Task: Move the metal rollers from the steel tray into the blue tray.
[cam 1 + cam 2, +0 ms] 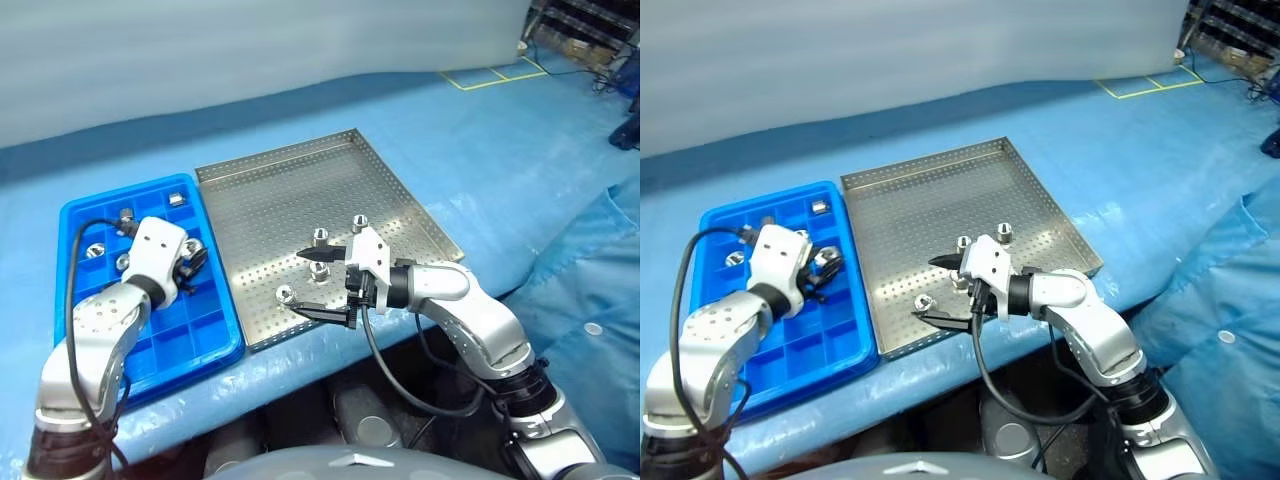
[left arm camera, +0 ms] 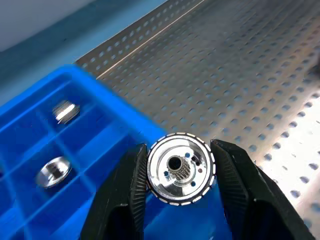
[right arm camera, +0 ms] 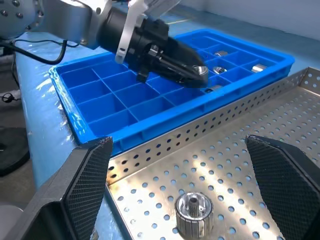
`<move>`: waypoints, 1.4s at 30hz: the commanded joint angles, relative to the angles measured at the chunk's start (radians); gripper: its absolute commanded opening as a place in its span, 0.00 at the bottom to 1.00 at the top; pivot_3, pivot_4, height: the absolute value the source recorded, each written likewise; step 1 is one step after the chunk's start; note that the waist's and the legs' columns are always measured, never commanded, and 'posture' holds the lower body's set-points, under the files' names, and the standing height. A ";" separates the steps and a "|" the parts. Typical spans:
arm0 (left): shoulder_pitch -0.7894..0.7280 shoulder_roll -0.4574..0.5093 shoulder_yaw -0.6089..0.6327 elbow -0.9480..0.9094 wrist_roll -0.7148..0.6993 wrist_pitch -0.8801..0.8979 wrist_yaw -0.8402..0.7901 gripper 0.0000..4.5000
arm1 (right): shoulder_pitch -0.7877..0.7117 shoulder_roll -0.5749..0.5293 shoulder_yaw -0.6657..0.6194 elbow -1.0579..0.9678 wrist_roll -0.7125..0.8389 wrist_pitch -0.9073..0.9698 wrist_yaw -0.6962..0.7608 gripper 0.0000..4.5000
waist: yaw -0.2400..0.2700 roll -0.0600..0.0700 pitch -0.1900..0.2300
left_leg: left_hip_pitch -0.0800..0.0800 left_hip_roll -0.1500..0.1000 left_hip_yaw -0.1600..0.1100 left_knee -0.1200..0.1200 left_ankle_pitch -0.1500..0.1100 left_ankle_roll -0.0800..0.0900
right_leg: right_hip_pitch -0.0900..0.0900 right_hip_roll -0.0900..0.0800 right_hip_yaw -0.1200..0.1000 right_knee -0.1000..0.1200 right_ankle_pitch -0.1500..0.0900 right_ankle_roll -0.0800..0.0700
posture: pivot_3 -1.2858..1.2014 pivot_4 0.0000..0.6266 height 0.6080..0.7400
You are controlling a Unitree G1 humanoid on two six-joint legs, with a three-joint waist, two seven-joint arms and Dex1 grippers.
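Steel-tray side first: right gripper (image 1: 322, 286) sits over the near edge of the steel tray (image 1: 300, 190), fingers wide, nothing between them. One metal roller (image 3: 193, 215) stands upright on the perforated floor between the two fingertips, bore pointing up. In the head view three more rollers are left on that tray: one at 8 o'clock of the right gripper by the near rim (image 1: 284, 294), one just past the upper finger at 12 (image 1: 320, 237), one further at 1 o'clock (image 1: 359, 222).

Left gripper (image 1: 190, 262) is over the blue tray (image 1: 150, 350), fingers narrow and clamped on a roller (image 2: 181, 168) by its rim, bore facing the wrist camera. It hangs over the cells next to the tray's right wall, the one beside the steel tray.

Blue tray: near cells bare, far rows already hold several rollers (image 1: 96, 250). So there is plenty of open room at 6 o'clock of the left gripper.

My read: next move is a release into a free cell below the left fingers. Watch the dividers, since a roller landing on edge could tip into a neighbouring cell. Right arm is nearer the remaining rollers. Both trays are side by side on the blue tabletop (image 1: 520, 180), walls nearly touching.
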 commanded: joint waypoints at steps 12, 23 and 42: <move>0.001 -0.121 0.117 0.036 0.098 -0.031 0.206 0.38 | -0.013 -0.004 0.000 0.007 -0.024 0.004 -0.028 1.00 | 0.112 -0.003 0.000 | 0.000 0.000 0.002 0.001 0.000 0.000 | 0.000 -0.002 0.000 0.000 0.000 -0.004 | 0.47 0.24 1.00; -0.023 -0.142 0.140 0.087 0.113 -0.065 0.256 0.74 | -0.008 -0.007 -0.015 0.005 -0.041 0.005 -0.071 1.00 | 0.110 -0.004 0.000 | 0.000 0.000 0.002 0.001 0.000 0.000 | 0.000 0.000 -0.001 0.000 0.001 -0.006 | 0.46 0.24 1.00; -0.039 -0.220 0.252 0.092 0.169 -0.033 0.404 0.99 | -0.011 -0.007 -0.038 0.024 -0.089 0.000 -0.137 1.00 | 0.072 -0.005 -0.001 | 0.001 0.000 0.002 0.001 0.000 0.000 | 0.000 0.000 0.000 0.000 0.002 -0.004 | 0.45 0.24 1.00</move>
